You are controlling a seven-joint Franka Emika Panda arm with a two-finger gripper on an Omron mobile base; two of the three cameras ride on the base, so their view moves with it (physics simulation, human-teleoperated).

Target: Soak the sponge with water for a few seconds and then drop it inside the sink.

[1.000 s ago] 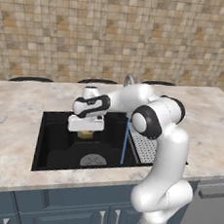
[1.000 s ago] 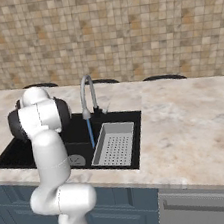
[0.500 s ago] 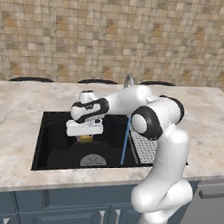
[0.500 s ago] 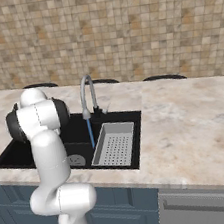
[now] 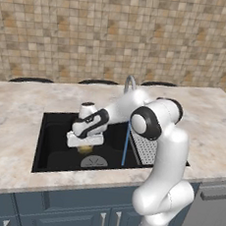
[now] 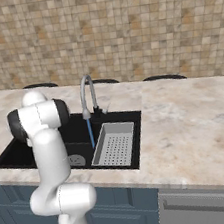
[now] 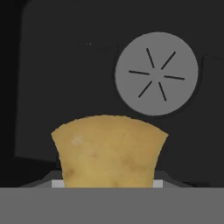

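Note:
The yellow-orange sponge (image 5: 85, 150) hangs low inside the black sink (image 5: 50, 150), and my gripper (image 5: 85, 145) is shut on it from above. In the hand view the sponge (image 7: 109, 148) sits between the jaws and covers most of the fingers, with the round grey drain (image 7: 156, 73) beyond it on the sink floor. The water (image 5: 125, 147) falls as a thin blue stream from the silver faucet (image 6: 86, 93), to the right of the sponge and apart from it. In the right base view the water (image 6: 90, 134) lands beside the drain (image 6: 76, 160).
A grey perforated strainer tray (image 6: 113, 144) fills the right part of the sink, partly behind my arm in the left base view. Marble counter (image 6: 186, 123) surrounds the basin, and a tiled wall stands behind the faucet.
The gripper has gone down a little deeper into the sink with the sponge still in it. The water keeps running.

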